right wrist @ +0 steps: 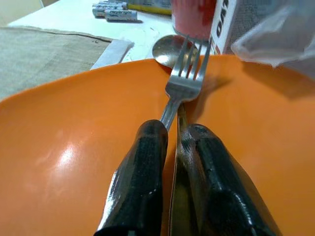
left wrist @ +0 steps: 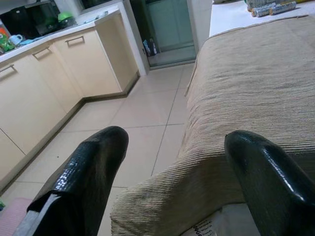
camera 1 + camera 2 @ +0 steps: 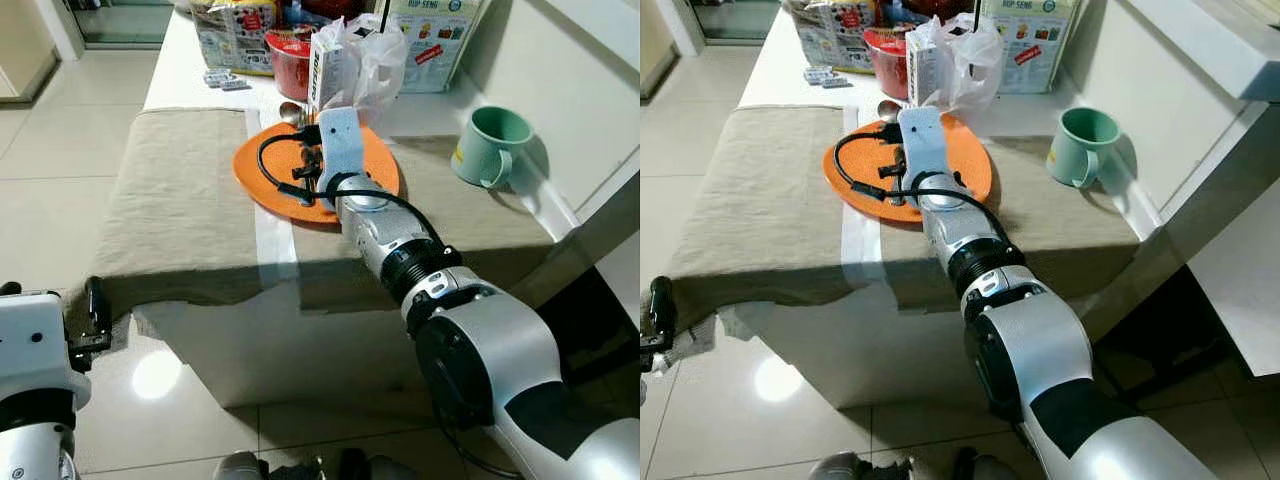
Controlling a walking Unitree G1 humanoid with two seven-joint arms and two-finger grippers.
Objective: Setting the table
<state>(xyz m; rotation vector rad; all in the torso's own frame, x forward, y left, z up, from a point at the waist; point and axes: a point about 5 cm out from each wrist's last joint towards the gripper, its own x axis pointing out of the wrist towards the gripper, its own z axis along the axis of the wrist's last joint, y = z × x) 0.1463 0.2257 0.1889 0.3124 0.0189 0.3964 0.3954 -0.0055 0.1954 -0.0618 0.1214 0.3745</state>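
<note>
Pinching fork (image 1: 184, 81), right gripper (image 1: 170, 152)

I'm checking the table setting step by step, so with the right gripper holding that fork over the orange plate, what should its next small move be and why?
Probably open the fingers and leave the fork on the orange plate. The right gripper has its fingers shut on the fork's handle, with the tines low over the plate near a spoon at the rim, so the fork can be set down there with the spoon.

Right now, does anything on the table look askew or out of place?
Yes. The cloth hangs unevenly over the near edge. A spoon lies on the plate with its bowl past the rim, while the right gripper holds the fork over it.
</note>
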